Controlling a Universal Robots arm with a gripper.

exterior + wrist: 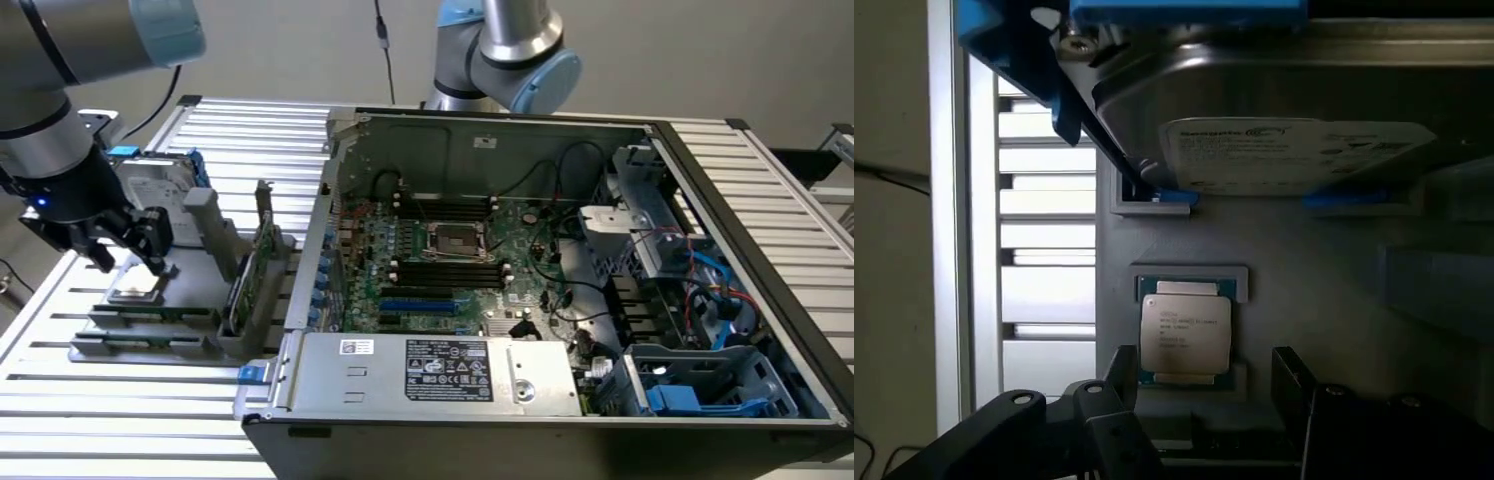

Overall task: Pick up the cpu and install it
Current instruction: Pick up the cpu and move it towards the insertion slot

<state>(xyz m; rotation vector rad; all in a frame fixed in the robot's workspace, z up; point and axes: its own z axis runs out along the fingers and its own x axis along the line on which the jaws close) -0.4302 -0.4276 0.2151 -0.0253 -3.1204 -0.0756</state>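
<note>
The black fingers (1294,378) sit closest to the wrist camera. They are spread wide with nothing between them, one on either side of the cpu (1185,333) and apart from it. The cpu lies flat in a shallow recess of the grey holder (1324,270), near the hard drive (1284,150), which stands on the same holder in its blue brackets (1184,12).

It looks light, thin and stiff. The metal lid is probably slippery and the green border fragile, so the two opposite edges look like the safest place to grip, squarely and gently. The underside is hidden, the print on the lid is too small to read, and the finger bases are cut off by the picture's edge.

In the exterior view the fingers (160,258) hang just above the cpu (138,290), on the side of the hard drive (150,180) nearer the camera. The holder (140,345) rests on the slatted desk (120,410). The open computer case (747,200) lies well apart from the hard drive, toward the exterior view's right, with the socket (454,238) on its board. It is hard to tell whether the socket's latch is open or whether the fingers touch the holder.
</note>
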